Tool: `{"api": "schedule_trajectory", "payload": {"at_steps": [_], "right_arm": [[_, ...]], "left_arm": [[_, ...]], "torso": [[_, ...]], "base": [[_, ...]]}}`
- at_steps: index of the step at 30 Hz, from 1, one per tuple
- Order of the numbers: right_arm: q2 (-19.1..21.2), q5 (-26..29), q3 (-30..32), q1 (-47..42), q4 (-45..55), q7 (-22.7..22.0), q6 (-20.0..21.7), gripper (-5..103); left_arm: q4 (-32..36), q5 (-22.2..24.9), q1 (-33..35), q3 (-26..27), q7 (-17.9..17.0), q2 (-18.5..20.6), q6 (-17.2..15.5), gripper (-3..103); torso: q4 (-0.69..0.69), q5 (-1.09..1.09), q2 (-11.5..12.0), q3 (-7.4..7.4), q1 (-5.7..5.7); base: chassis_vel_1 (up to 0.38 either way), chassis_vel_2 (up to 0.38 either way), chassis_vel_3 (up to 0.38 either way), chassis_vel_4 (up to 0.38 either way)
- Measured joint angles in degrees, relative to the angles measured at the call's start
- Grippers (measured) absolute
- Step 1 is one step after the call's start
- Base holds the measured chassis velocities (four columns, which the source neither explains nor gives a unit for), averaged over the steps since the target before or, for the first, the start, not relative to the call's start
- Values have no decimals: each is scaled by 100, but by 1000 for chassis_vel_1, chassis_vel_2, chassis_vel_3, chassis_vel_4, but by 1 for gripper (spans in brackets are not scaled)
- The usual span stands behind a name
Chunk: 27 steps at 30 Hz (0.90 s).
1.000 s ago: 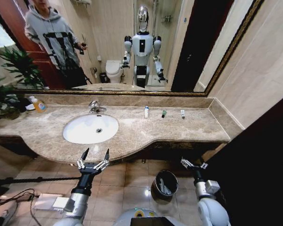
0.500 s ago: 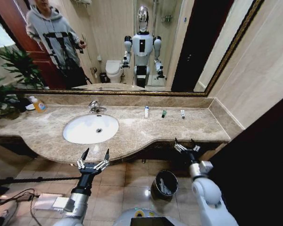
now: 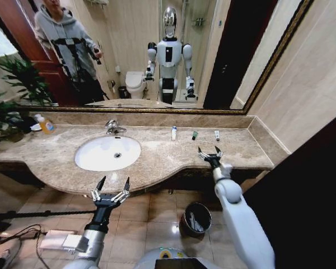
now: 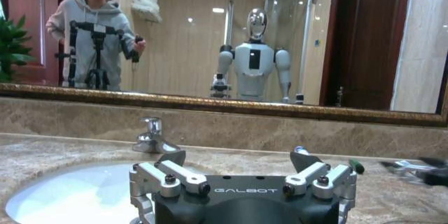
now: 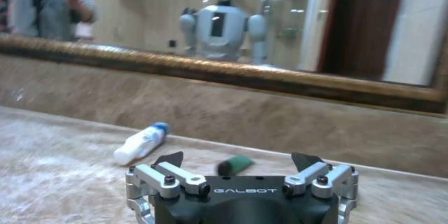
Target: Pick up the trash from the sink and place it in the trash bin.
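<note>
The right gripper (image 3: 210, 152) is held over the front edge of the tabletop (image 3: 157, 157), its jaws spread wide and holding nothing. The trash lies near the back edge: a small white bottle (image 3: 173, 133), a dark green piece (image 3: 194, 135) and a white tube (image 3: 217, 135). The sink (image 3: 107, 153) looks empty. One piece should be picked, probably the green one, and the jaws lined up on both its sides before being closed. The left gripper (image 3: 111, 190) is parked below the front edge, jaws spread. The trash bin (image 3: 195, 218) stands on the floor.

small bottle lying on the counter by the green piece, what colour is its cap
Blue, on a white bottle; the right wrist view shows it best.
</note>
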State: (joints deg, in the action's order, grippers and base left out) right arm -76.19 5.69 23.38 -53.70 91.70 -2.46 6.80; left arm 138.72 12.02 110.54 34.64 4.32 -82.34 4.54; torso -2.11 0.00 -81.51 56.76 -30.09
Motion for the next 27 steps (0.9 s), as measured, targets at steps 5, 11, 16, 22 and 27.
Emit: {"api": "schedule_trajectory", "payload": {"at_steps": [5,11,16,22,27], "right_arm": [[-180,54,-325,644,-641,-35,86,100],[-378,205,-532,1170,-1241,-86,167,100],[-533,120,-570,1615,-1866,-102,131,100],[-684,-1,-444,1943,-2416,-158,73,100],[-578,-5,-65,1974,-2566,-259,96,100]], "left_arm": [[0,0,0,0,0,0,0,100],[0,0,0,0,1,0,0,100],[0,0,0,0,0,-1,0,100],[0,0,0,0,0,0,0,100],[0,0,0,0,0,0,0,100]], "torso": [[-1,-2,0,0,0],[0,-1,0,-1,1],[0,-1,0,0,0],[-1,0,0,0,0],[1,-1,0,-1,0]], "base": [[0,0,0,0],[0,0,0,0],[0,0,0,0],[0,0,0,0],[0,0,0,0]]}}
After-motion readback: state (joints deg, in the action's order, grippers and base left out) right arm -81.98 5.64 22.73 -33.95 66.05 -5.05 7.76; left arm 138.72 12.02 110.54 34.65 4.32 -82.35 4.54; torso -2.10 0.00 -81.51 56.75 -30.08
